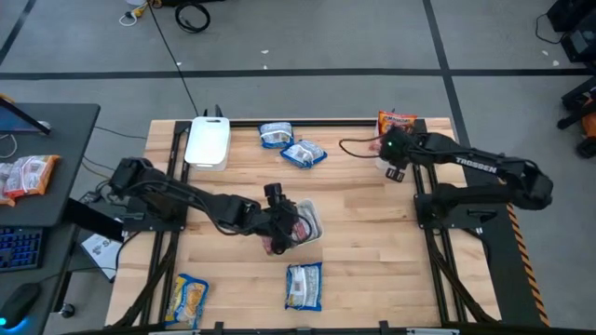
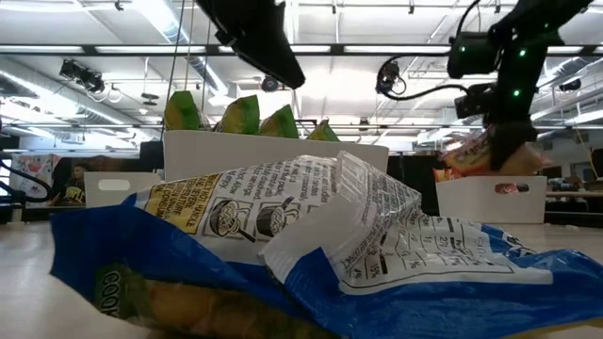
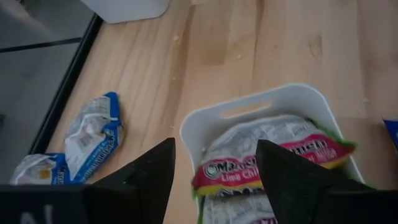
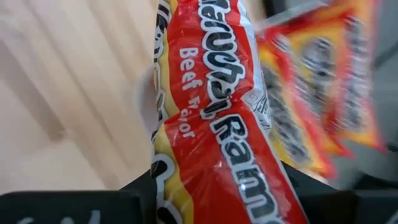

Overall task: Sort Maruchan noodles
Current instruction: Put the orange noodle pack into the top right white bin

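High view, right gripper (image 1: 393, 160): pinching a red beef ramen packet (image 4: 224, 124) beside the orange packets' tray (image 1: 398, 122), likely to join them.
Left gripper (image 1: 282, 231): fingers spread over the middle tray (image 3: 249, 109) holding lime packets (image 3: 267, 158).

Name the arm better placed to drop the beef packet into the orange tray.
Right. The right gripper already holds the beef packet beside the orange tray at the far right corner. The left gripper is open over the middle tray.

Glossy crinkled plastic packets (image 4: 230, 118); smooth pale wood table (image 1: 372, 223); white plastic tray (image 3: 261, 102).
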Motion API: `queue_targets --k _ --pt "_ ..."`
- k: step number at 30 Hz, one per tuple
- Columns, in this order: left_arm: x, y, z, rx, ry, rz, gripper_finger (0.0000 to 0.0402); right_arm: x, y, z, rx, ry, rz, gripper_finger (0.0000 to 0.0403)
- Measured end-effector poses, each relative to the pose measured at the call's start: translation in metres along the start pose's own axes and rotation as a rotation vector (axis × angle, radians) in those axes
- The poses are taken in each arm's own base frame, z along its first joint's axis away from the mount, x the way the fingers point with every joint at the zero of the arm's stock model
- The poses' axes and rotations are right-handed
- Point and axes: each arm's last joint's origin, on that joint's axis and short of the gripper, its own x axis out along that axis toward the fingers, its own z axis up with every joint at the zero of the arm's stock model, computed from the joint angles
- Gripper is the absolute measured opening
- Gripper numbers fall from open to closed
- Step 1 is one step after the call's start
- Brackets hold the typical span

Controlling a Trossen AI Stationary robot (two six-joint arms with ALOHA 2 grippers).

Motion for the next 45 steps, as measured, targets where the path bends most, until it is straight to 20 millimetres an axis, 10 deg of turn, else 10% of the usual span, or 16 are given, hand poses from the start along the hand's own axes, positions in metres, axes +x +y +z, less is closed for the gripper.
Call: queue_targets --k 20,31,45 --pt "-0.049 0.013 -0.055 -0.132 -0.242 -0.13 0.0226 0.015 -0.024 0.023 0.432 -0.399 0.314 0.0133" --pt "-0.042 0.014 -0.087 -0.161 -0.283 -0.167 0.0226 0.053 0.022 0.009 0.722 -0.511 0.248 0.0133" --pt "-0.043 0.015 -0.083 -0.156 -0.313 -0.168 0.0226 0.05 0.038 -0.009 0.449 -0.232 0.045 0.0162"
